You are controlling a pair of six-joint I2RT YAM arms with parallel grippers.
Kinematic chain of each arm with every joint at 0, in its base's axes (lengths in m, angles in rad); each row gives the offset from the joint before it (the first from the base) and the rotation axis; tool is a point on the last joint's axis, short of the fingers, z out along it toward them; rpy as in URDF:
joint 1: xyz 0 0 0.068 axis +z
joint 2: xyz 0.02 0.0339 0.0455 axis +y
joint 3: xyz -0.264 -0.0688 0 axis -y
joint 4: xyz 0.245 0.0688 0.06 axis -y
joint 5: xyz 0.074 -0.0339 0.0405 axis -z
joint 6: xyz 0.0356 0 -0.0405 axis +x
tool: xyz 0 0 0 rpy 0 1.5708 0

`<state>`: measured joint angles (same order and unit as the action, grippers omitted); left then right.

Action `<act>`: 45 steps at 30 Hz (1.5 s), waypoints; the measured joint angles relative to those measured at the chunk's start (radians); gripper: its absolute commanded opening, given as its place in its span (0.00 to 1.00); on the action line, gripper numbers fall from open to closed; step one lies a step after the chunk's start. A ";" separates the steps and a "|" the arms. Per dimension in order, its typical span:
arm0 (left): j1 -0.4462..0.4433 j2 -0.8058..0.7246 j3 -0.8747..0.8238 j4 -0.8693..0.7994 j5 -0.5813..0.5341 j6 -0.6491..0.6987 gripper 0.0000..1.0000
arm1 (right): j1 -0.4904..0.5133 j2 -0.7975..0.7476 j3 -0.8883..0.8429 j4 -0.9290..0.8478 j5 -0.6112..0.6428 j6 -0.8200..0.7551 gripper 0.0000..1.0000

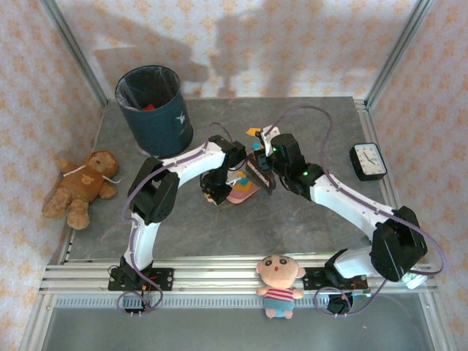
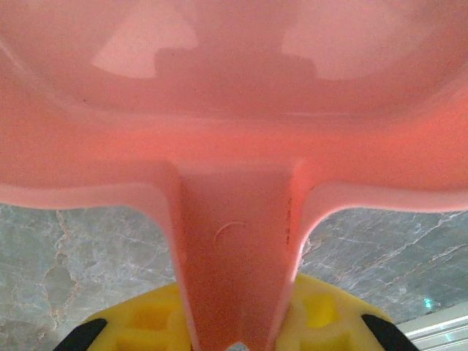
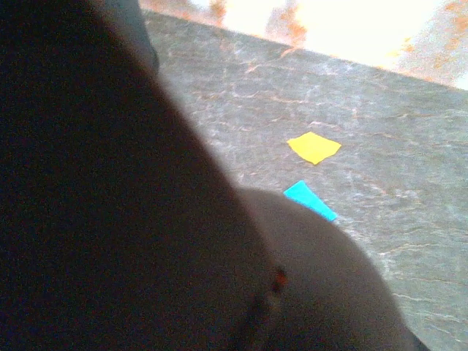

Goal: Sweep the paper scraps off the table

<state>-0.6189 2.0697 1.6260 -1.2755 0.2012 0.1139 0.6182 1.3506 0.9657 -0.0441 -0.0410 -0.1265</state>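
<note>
My left gripper (image 2: 238,338) is shut on the handle of a pink dustpan (image 2: 234,110), its yellow jaws pressed to both sides of the handle. From above, the dustpan (image 1: 241,193) rests on the middle of the grey table (image 1: 307,219) by the left gripper (image 1: 221,190). The right gripper (image 1: 269,165) is shut on a dark brush (image 1: 259,172) just right of the pan. Paper scraps (image 1: 254,132) lie behind the brush. In the right wrist view a yellow scrap (image 3: 313,146) and a blue scrap (image 3: 308,199) lie on the table beyond a dark blurred shape hiding the jaws.
A dark blue bin (image 1: 154,110) stands at the back left. A teddy bear (image 1: 80,186) lies off the table's left edge. A black clock (image 1: 367,161) sits at the right. A doll (image 1: 280,284) sits on the front rail between the arm bases.
</note>
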 measured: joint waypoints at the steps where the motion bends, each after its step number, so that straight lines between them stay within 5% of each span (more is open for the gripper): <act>1: 0.006 -0.011 -0.011 0.005 0.000 0.000 0.00 | 0.000 -0.010 -0.003 0.008 0.015 0.005 0.00; 12: 0.071 -0.080 -0.107 0.018 -0.001 0.000 0.00 | -0.122 -0.025 -0.009 0.098 0.148 0.074 0.00; 21: 0.098 -0.108 -0.129 0.032 0.000 0.002 0.00 | -0.229 0.222 0.145 0.155 0.172 0.013 0.00; 36: 0.102 -0.108 -0.129 0.032 0.000 0.012 0.00 | -0.251 0.600 0.555 0.156 0.078 -0.175 0.00; 45: 0.102 -0.108 -0.130 0.032 0.000 0.012 0.00 | -0.251 0.695 0.668 0.111 -0.043 -0.246 0.00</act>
<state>-0.5167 1.9617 1.4963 -1.2434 0.2012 0.1257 0.3676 2.0453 1.6341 0.0673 -0.0841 -0.3725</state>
